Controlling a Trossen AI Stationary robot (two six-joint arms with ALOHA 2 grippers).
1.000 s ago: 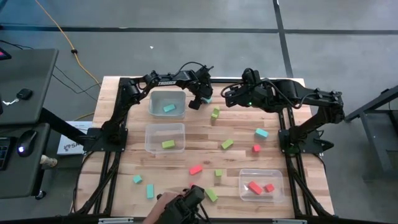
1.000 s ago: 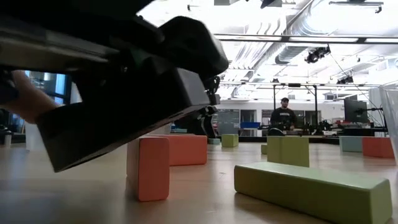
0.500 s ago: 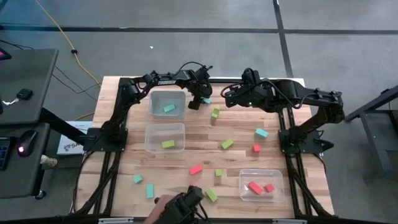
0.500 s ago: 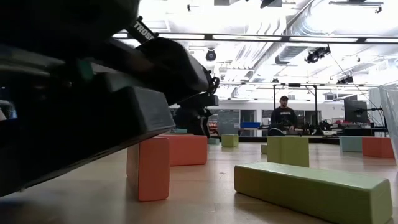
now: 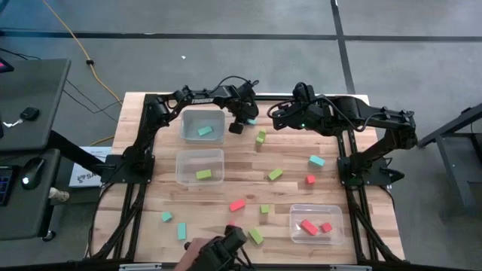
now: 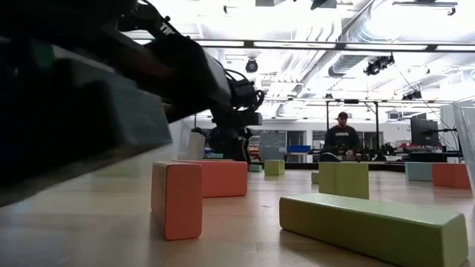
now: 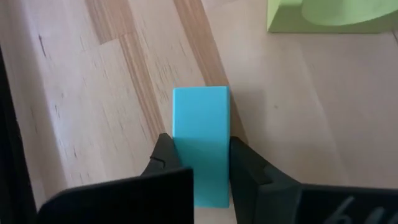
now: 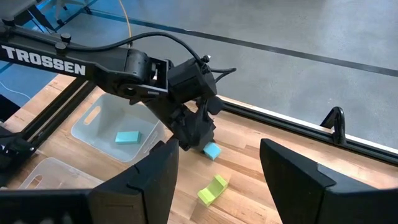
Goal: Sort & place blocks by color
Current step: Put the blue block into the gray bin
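Left tool grips a cyan block on the bench near the far bin.

The left tool (image 7: 200,163) is low over the wooden bench (image 5: 241,177), its two dark fingers (image 7: 163,155) pressed against both sides of an upright cyan block (image 7: 200,149) that stands just beside the clear bin (image 5: 202,126) holding another cyan piece (image 5: 204,131). The right tool (image 8: 214,174) hangs near it over the far edge, its fingers spread wide with nothing between them. A lime green block (image 5: 260,137) lies close to the gripped one. Other blocks are scattered across the bench: green ones (image 5: 275,174), red-orange ones (image 5: 237,204) and cyan ones (image 5: 316,160). A middle bin (image 5: 199,166) holds a green block (image 5: 203,175), and a near bin (image 5: 316,223) holds red pieces (image 5: 309,226).
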